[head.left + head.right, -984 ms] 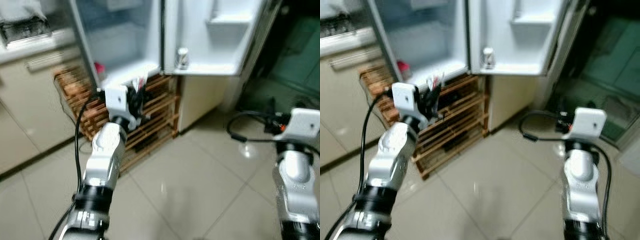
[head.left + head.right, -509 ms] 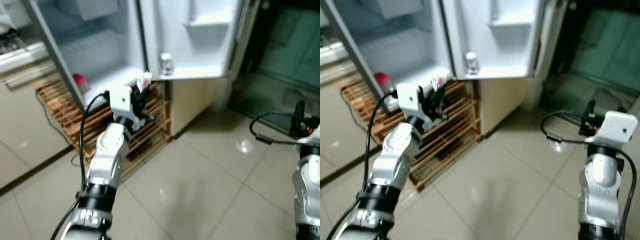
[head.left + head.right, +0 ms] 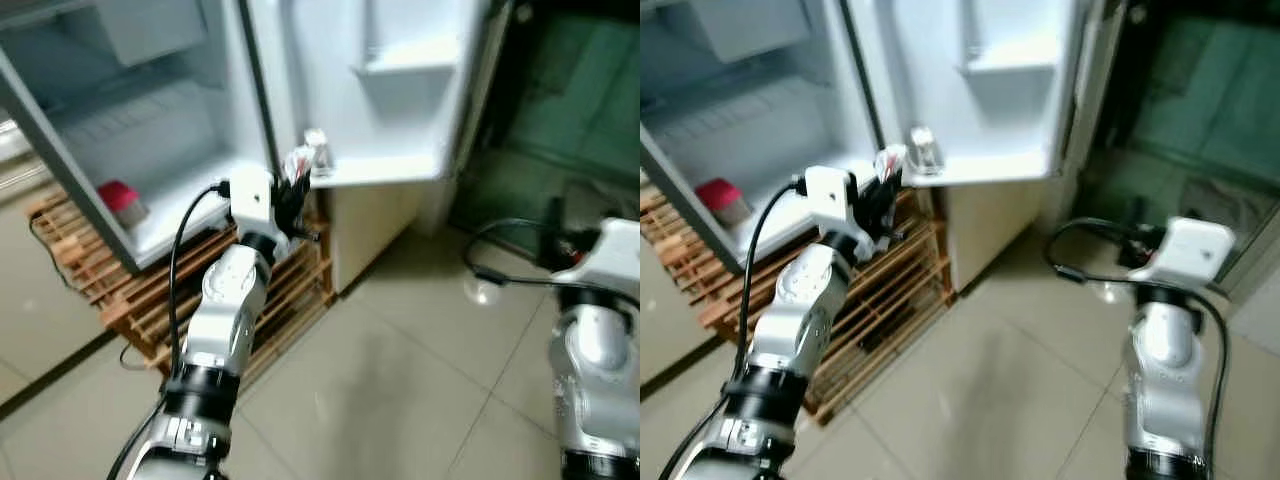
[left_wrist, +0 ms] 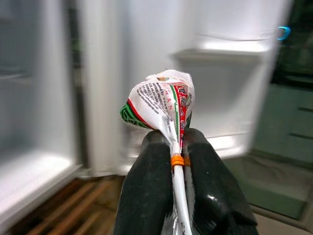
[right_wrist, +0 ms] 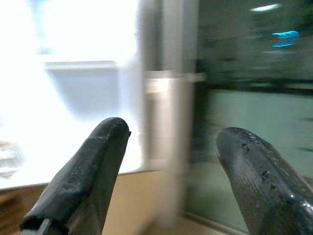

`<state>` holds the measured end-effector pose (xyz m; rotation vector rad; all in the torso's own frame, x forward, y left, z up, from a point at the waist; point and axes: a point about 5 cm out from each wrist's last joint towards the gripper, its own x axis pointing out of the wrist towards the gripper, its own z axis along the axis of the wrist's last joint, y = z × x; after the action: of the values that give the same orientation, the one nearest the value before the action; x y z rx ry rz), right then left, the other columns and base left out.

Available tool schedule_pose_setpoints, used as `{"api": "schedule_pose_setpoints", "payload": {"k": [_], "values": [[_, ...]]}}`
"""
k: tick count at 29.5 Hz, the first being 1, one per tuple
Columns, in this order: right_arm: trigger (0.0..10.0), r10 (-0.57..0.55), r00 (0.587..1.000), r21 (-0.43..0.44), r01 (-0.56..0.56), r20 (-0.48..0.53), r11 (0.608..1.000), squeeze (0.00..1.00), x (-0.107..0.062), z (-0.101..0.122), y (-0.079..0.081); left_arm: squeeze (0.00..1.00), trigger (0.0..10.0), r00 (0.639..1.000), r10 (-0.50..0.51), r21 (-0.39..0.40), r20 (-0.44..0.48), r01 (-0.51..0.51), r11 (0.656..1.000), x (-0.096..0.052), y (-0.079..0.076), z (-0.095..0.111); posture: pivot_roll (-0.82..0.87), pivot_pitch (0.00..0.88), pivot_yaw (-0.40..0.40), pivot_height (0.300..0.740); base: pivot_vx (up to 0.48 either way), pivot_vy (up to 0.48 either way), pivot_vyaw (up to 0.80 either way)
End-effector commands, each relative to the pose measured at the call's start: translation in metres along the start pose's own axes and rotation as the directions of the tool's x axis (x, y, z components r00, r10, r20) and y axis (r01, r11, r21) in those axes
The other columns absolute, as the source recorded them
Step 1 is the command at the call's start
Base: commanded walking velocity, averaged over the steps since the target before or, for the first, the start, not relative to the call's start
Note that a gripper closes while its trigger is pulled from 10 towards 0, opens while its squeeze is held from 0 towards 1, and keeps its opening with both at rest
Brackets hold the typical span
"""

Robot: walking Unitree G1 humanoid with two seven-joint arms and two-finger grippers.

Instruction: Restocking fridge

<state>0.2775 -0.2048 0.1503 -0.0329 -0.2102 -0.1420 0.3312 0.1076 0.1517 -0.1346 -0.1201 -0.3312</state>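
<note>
Left wrist view: the left gripper [image 4: 177,152] is clenched on a white packet [image 4: 161,105] printed red and green, its twisted neck pinched between the black fingers. The packet is raised before the open fridge [image 3: 150,130]; inside, at nine o'clock of it, sits a red-lidded tub [image 3: 120,198]. A small jar [image 3: 923,150] stands on the door shelf [image 3: 985,168]. The right gripper [image 5: 171,181] hangs spread apart at three o'clock

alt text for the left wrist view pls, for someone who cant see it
The left gripper has its two black fingers shut on the twisted neck of a small printed packet, white with red and green markings, tied with an orange band. Behind it, blurred, are the open white fridge door with its shelf and a wooden rack low down.
</note>
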Motion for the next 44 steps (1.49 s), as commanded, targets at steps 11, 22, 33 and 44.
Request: {"api": "schedule_pose_setpoints", "payload": {"k": [11,22,33,44], "values": [[10.0,0.166,0.984,0.027,-0.165,-0.065,0.986,0.0,0.005,-0.008,0.03,0.0,10.0,0.999,0.006,0.031,-0.045,-0.005,1.0,-0.005,-0.002,-0.008,-0.13,0.0,0.017,0.74,0.169,0.0,0.0],[10.0,0.148,0.988,0.015,-0.147,-0.053,0.989,0.0,0.009,-0.006,0.031,0.0,10.0,0.999,-0.021,0.028,-0.038,0.022,0.999,-0.001,-0.003,-0.005,-0.14,0.0,0.023,0.74,0.306,-0.365,0.67],[10.0,0.141,0.99,0.008,-0.14,-0.034,0.99,0.0,0.01,-0.003,0.031,0.0,10.0,0.999,-0.044,0.011,-0.018,0.044,0.999,0.003,-0.004,-0.002,-0.14,0.0,0.024,0.74,0.331,-0.341,0.05],[10.0,0.129,0.991,0.01,-0.129,-0.024,0.992,0.0,0.01,-0.002,0.029,0.0,10.0,0.998,-0.05,0.018,-0.022,0.051,0.999,0.002,-0.001,-0.001,-0.14,0.0,0.028,0.74,0.0,0.0,-0.67]]}}
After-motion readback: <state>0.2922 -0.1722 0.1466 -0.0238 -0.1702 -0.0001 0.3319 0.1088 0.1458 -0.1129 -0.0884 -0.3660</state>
